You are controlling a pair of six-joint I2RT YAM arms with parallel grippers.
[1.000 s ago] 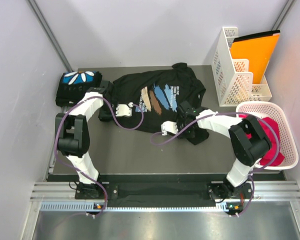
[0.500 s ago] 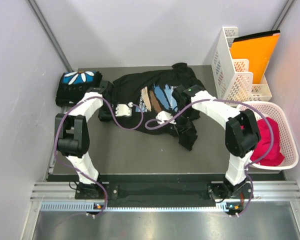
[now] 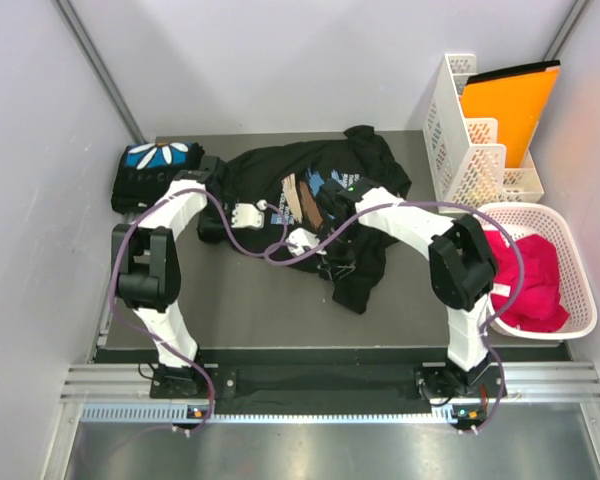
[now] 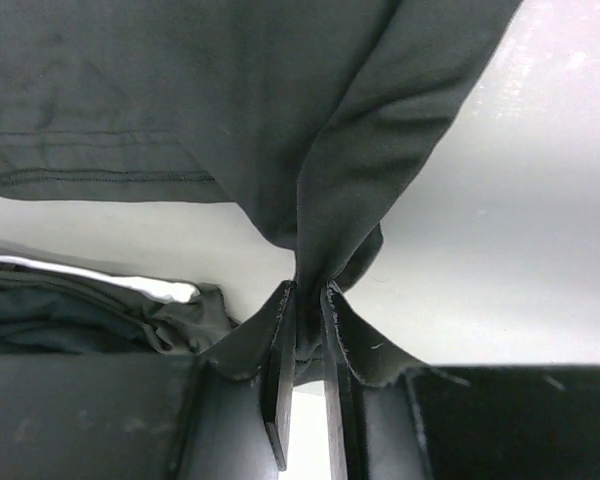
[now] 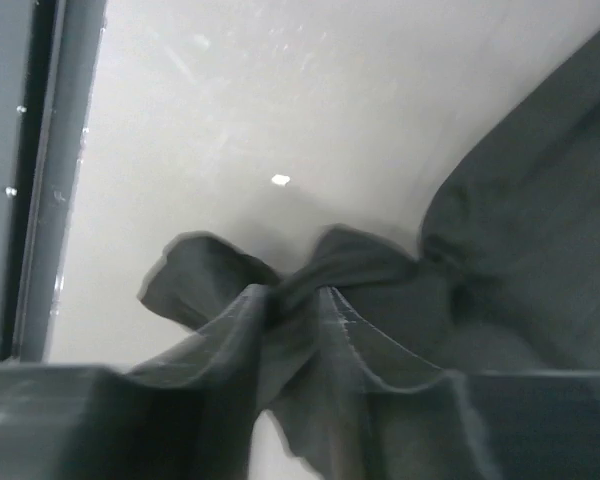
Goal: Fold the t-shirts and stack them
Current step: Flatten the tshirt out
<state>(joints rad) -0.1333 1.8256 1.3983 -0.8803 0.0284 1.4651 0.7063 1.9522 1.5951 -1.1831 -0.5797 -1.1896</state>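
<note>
**Mid-fold at the centre of the desk.** On the dark desk (image 3: 235, 310), the black brush-stroke t-shirt (image 3: 370, 165) lies in the middle, half doubled over. In the past second the right arm (image 3: 410, 215) has swung from the shirt's right side to its middle. It blocks the view of part of the chest print, but the tan and brown strokes and some of the blue still show. A loose flap of cloth trails toward the near edge.

The left arm (image 3: 180, 205) has not moved and anchors the shirt's left edge. At the desk's right side, well apart from the work, a white basket (image 3: 580, 300) holds red cloth. The petal-print t-shirt (image 3: 158, 160) sits already folded in the far left corner, beside the left arm.

The left jaws are clenched on a gathered pleat of the black shirt. The right jaws have a knot of the same cloth between them. That wrist view is blurred, though, and it cannot be told whether they are pinching the cloth or letting it go.

The sideways fold is not yet laid. The shirt would still need smoothing, a further fold, and a move onto the folded one.
</note>
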